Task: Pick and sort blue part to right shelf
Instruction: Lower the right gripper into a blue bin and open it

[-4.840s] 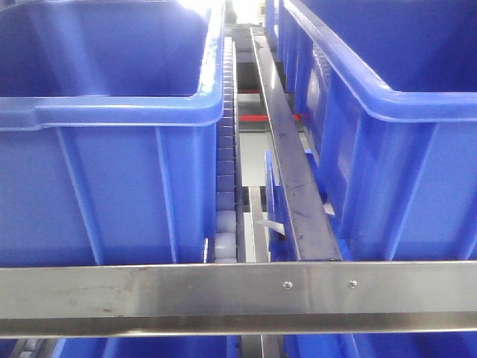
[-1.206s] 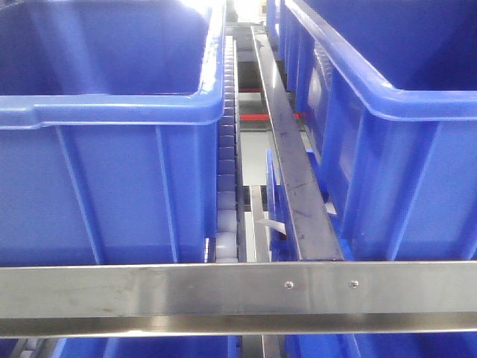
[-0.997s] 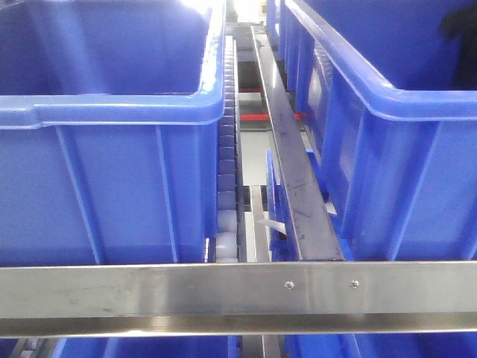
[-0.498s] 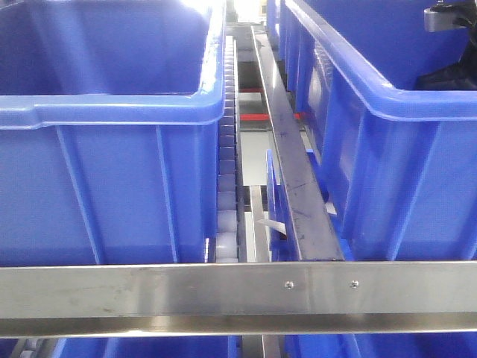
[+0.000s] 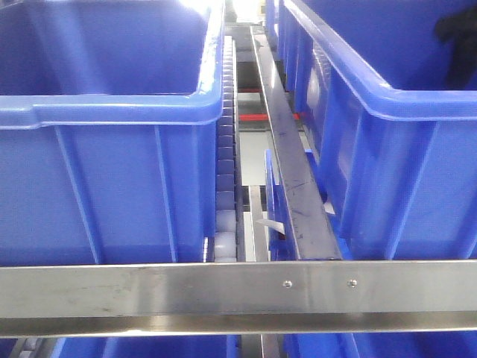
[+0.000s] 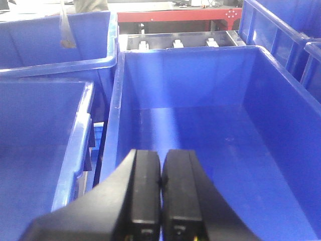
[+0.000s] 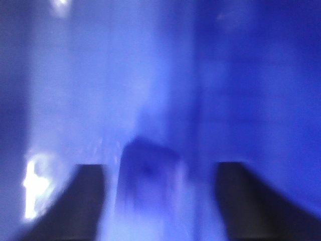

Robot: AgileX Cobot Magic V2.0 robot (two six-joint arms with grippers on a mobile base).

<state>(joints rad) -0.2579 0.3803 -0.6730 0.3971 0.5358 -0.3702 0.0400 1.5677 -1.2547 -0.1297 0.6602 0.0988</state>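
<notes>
A: Setting?
B: Shelf rack. One steel crossbar (image 5: 238,291) in front, one steel rail (image 5: 287,149) running back, one strip of white rollers (image 5: 226,171) beside it. Red frame (image 6: 175,12) at the rear in the left wrist view.

A: Bins?
B: Front view: two large blue bins, left bin (image 5: 104,112) and right bin (image 5: 387,134), rail between them. The left wrist view shows more bins around; the count is unclear at the edges.

A: Writing, labels?
B: None legible.

A: Grippers?
B: Left gripper (image 6: 160,186): pads pressed together, holding nothing, above a bin's floor. Right gripper (image 7: 160,186): spread, two dark fingers (image 7: 90,196) well apart.

A: Blue part?
B: One blue part (image 7: 148,181), blurred, between the right gripper's fingers, against a blue bin surface. Contact with either finger cannot be told.
</notes>
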